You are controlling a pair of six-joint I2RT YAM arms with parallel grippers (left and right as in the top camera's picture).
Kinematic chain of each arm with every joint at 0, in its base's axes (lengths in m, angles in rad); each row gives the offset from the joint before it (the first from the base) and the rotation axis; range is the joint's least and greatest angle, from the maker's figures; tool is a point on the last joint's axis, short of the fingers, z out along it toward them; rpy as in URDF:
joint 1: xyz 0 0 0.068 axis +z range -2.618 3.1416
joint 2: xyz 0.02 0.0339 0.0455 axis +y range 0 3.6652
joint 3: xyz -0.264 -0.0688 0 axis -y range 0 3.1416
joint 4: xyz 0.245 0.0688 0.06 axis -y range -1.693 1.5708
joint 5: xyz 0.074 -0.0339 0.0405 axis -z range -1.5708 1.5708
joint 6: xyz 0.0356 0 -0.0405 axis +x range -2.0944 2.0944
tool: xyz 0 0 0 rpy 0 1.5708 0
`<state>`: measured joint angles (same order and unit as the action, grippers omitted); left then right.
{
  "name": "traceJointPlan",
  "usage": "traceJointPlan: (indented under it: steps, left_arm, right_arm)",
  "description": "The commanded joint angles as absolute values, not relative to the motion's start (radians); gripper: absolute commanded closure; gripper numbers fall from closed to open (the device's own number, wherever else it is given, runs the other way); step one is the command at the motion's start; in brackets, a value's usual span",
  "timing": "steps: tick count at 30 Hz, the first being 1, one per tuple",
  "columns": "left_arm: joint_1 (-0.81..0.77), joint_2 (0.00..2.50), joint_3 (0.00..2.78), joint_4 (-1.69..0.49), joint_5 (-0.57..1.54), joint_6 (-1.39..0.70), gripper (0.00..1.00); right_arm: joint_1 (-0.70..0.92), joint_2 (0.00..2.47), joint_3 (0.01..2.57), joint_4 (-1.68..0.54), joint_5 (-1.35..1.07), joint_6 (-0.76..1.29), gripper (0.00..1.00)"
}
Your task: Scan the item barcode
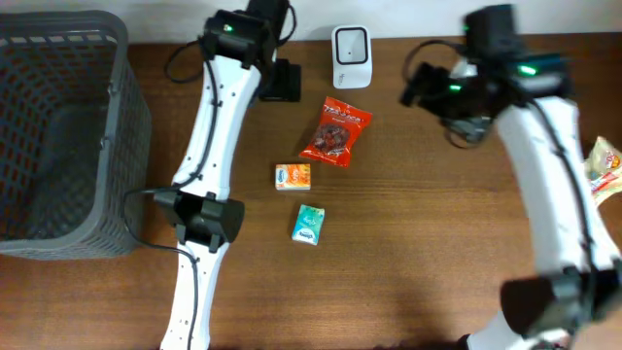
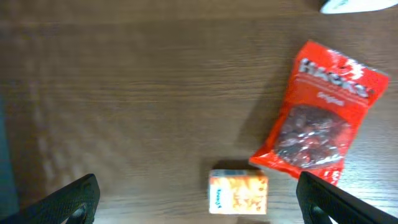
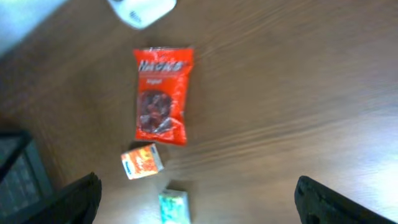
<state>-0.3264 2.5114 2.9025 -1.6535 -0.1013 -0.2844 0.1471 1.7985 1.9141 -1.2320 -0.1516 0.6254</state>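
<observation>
1. Red marks your likely target overhead: the red snack bag [image 1: 335,131] lies flat on the wooden table [image 1: 437,243], just near of the white scanner [image 1: 350,56]. Its long axis runs near-to-far with a slight lean. The left gripper [image 1: 282,80] sits just to the bag's far left. The right gripper [image 1: 420,86] is further off to its right, so I'd judge your left arm the closer one.
2. Left wrist view: both fingers [image 2: 74,199] stand at the bottom corners, spread wide with nothing between them. The bag lies off to one side of the claw, not under it. The orange box [image 2: 239,193] sits closer to the midline.
3. Right wrist view: this claw also gapes wide and is empty. The bag lies well ahead of it, with the scanner just beyond and the teal box [image 3: 174,208] nearest the fingers.
</observation>
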Motion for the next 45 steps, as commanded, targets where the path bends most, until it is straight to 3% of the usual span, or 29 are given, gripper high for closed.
traceJointPlan:
  steps: [1,7,13,21,32,40,42,45]
  left_arm:
    - [-0.298,2.503,2.906,-1.678,-0.111,-0.284,0.01]
    - [-0.296,2.503,2.865,-1.688,-0.252,-0.284,0.01]
    - [-0.295,2.503,2.761,-1.678,-0.347,-0.299,0.01]
    - [-0.271,2.503,2.65,-1.685,-0.347,-0.327,0.01]
    - [-0.168,2.503,2.65,-1.688,-0.238,-0.351,0.01]
    - [-0.147,2.503,2.65,-1.688,-0.224,-0.351,0.01]
    - [-0.147,2.503,2.65,-1.688,-0.224,-0.351,0.01]
    - [-0.147,2.503,2.65,-1.688,-0.224,-0.351,0.01]
  right_arm:
    - [0.237,1.943,1.92,-1.153,-0.173,0.68,0.05]
    - [0.336,2.132,1.92,-0.995,-0.17,0.723,0.1]
    - [0.411,2.171,1.92,-0.954,0.015,0.794,0.1]
    - [0.508,2.231,1.92,-0.826,0.213,0.822,0.1]
    - [0.508,2.304,1.919,-0.851,0.226,0.847,0.12]
    - [0.508,2.36,1.919,-0.891,0.226,0.847,0.26]
    - [0.508,2.366,1.919,-0.905,0.229,0.847,0.36]
    - [0.508,2.365,1.919,-0.916,0.253,0.846,0.42]
